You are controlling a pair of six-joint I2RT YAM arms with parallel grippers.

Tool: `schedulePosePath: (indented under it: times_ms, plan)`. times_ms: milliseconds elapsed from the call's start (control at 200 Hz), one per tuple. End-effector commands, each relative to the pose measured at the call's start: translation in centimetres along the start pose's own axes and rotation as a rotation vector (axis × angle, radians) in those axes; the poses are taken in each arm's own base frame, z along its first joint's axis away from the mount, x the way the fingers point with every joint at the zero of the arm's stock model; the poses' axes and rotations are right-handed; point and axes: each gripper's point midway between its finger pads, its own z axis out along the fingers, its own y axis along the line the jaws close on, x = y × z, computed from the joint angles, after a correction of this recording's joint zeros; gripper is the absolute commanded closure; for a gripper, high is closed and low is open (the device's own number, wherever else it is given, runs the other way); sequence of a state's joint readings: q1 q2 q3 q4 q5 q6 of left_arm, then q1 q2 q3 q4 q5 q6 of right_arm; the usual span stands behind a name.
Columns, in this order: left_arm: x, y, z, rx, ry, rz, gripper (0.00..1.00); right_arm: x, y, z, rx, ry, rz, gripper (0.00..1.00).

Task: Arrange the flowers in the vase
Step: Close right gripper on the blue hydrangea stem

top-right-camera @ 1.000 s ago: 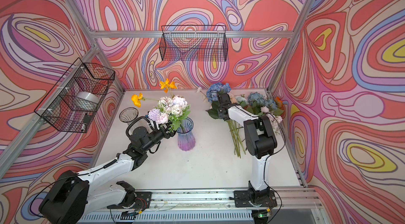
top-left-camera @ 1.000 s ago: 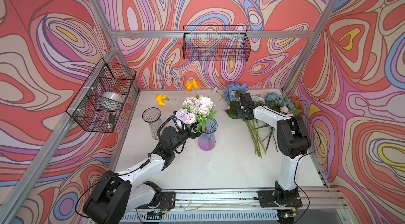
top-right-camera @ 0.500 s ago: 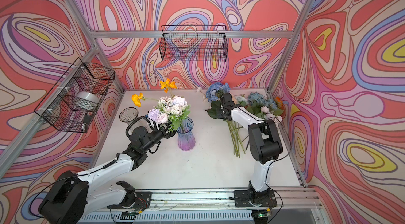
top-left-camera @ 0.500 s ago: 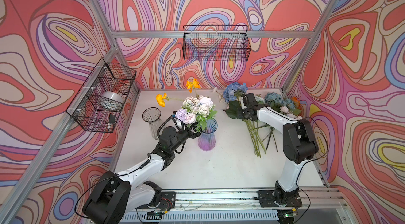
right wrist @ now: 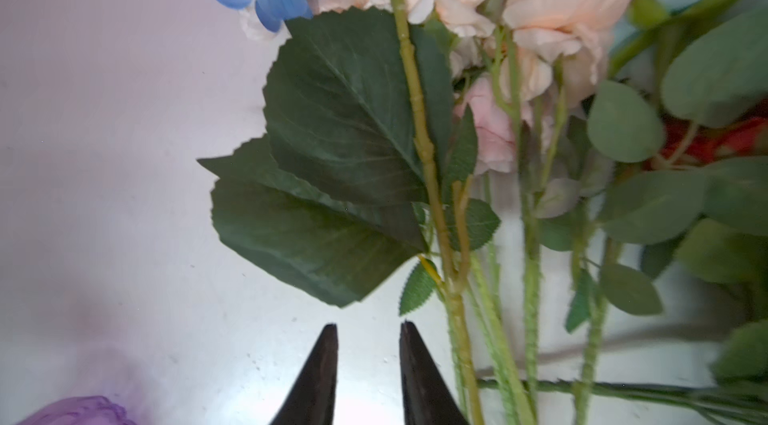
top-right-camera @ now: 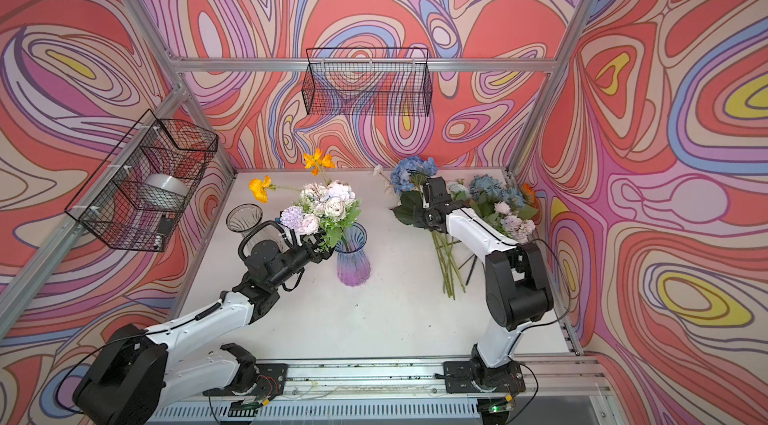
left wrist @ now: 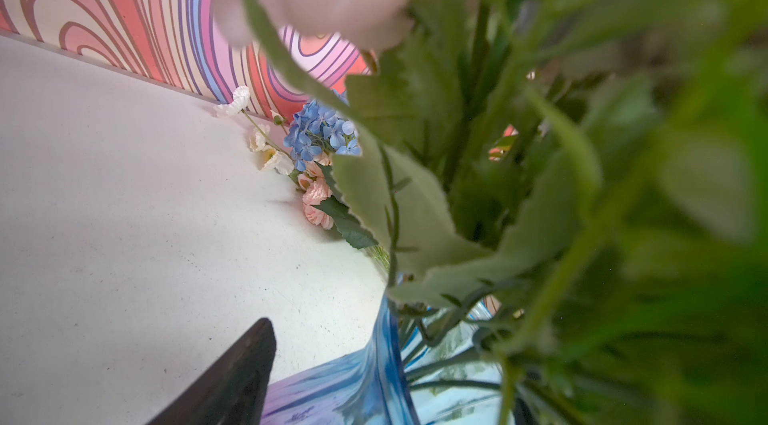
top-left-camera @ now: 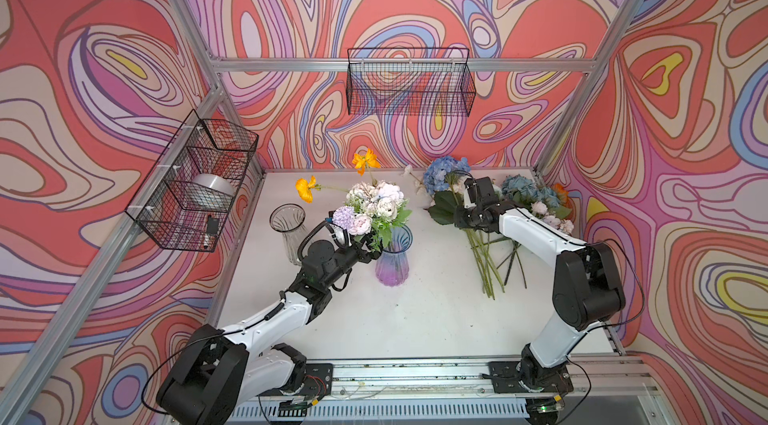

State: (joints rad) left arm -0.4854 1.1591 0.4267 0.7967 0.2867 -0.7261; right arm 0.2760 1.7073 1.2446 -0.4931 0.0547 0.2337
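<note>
1. Right gripper (right wrist: 368, 329): parted narrowly, empty, over bare table (right wrist: 124, 153); hydrangea stem (right wrist: 424, 144) just beside one fingertip, loose flowers (right wrist: 561, 28) beyond.
2. Left gripper (top-left-camera: 366, 251): pushed into the bunch (top-left-camera: 376, 205) at the vase (top-left-camera: 392, 265) rim; hold hidden by foliage (left wrist: 415, 202), cannot tell.
3. Probably light; stiff stems, soft crushable heads.
4. Best pinched low on bare stem, never by petals.

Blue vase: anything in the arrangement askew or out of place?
The bouquet tilts toward the left gripper, heads overhanging the rim of the blue vase, and one orange poppy juts out sideways. The vase stands upright; nothing spilled.
</note>
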Motion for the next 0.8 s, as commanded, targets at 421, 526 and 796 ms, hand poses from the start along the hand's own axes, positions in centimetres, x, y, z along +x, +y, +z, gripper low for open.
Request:
schedulePosePath:
  times_ms: [421,526,796]
  plan:
    - [-2.0,-1.7,-0.1,0.030,-0.051,0.025,0.13,3.2,-3.3,3.9,0.090,0.113,-0.077,0.68]
    - [-2.1,-1.7,-0.2,0.028,-0.054,0.027,0.13,3.1,-3.8,4.8,0.096,0.121,-0.074,0.69]
    - [-2.1,-1.6,-0.2,0.020,-0.050,0.033,0.13,2.3,-4.2,4.9,0.095,0.092,-0.060,0.93]
